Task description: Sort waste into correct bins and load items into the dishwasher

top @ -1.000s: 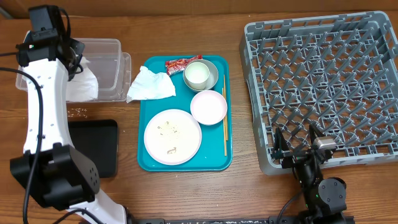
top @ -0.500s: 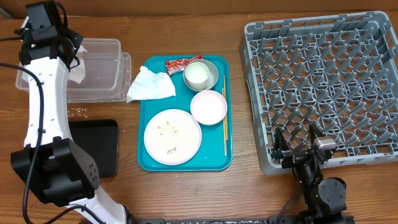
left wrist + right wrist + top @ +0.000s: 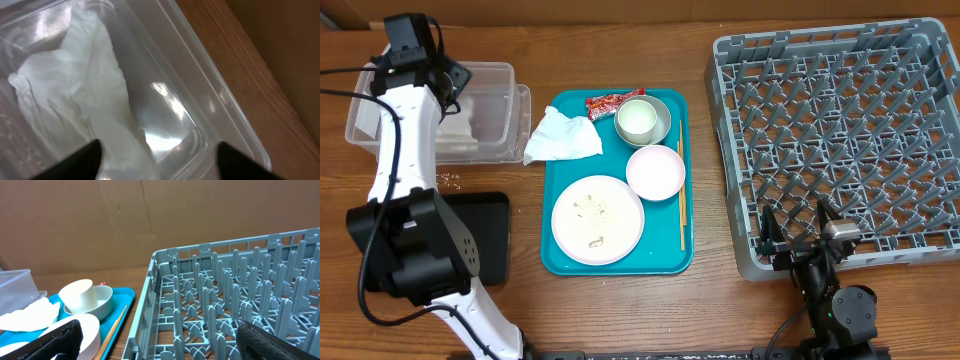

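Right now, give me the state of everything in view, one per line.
clear tub: holds a white napkin
left gripper: open, over the tub
right gripper: open, empty
dish rack: empty
round plate: crumbs on it
pink bowl: empty
white cup: upright in greyish bowl
second napkin: crumpled, on teal tray
red wrapper: unbinned, on tray

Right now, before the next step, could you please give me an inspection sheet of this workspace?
Surface: wooden table, some crumbs near black tray.
Job's things: white napkin in clear tub; second napkin, wrapper, plate, pink bowl, cup in grey bowl on teal tray; dish rack empty.
Clutter: chopsticks on teal tray.
Grippers: left gripper open above tub; right gripper open, by rack's near edge.
Cables: black cables along left arm.
Surroundings: brown board wall.
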Available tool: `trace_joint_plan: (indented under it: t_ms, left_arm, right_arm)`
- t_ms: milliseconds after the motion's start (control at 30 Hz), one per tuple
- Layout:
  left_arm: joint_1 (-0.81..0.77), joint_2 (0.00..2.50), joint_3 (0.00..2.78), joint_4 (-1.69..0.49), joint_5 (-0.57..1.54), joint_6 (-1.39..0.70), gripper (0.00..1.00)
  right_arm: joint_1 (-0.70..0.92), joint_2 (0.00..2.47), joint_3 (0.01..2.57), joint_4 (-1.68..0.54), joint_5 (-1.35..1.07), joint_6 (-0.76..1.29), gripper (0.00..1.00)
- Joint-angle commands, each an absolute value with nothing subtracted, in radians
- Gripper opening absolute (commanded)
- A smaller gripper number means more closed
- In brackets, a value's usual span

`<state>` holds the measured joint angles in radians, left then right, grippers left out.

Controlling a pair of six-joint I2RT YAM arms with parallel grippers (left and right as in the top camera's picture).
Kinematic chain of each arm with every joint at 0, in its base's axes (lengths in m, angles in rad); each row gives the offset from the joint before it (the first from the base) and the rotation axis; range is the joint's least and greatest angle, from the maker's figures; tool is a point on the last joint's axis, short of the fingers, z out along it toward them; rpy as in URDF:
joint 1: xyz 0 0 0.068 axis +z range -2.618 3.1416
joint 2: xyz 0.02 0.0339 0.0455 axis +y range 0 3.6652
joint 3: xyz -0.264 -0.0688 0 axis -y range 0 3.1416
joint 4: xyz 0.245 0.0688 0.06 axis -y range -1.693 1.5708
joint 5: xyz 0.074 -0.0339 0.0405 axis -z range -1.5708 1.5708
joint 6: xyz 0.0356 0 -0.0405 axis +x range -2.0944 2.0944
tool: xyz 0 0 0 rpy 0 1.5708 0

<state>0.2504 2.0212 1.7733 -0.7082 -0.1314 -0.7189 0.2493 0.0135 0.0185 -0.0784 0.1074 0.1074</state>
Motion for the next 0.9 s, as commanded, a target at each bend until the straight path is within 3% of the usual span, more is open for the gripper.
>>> trace_joint_plan:
  t_ms: [0,267,467,700,867]
  left_arm:
    - [0.249,1.994,1.791,-0.691,-0.016,-0.592,0.84]
    - [0.24,1.796,1.795,-0.707,0.16,-0.444,0.84]
    - [0.136,1.72,1.795,-0.839,0.289,-0.327,0.7]
    - [-0.083,1.852,1.794,-0.941,0.15,-0.186,0.72]
    - [-0.183,1.981,1.794,-0.949,-0.044,-0.179,0.6]
  right_arm:
    - [0.245,0.003,0.008,-0.073,0.104,0.104,1.0]
    - [0.245,0.003,0.008,-0.073,0.104,0.104,1.0]
    - [0.245,0.003,0.008,-0.073,0.104,0.104,1.0]
    - [0.245,0.003,0.008,-0.073,0.104,0.104,1.0]
    - [0.245,0.003,0.008,-0.073,0.104,0.104,1.0]
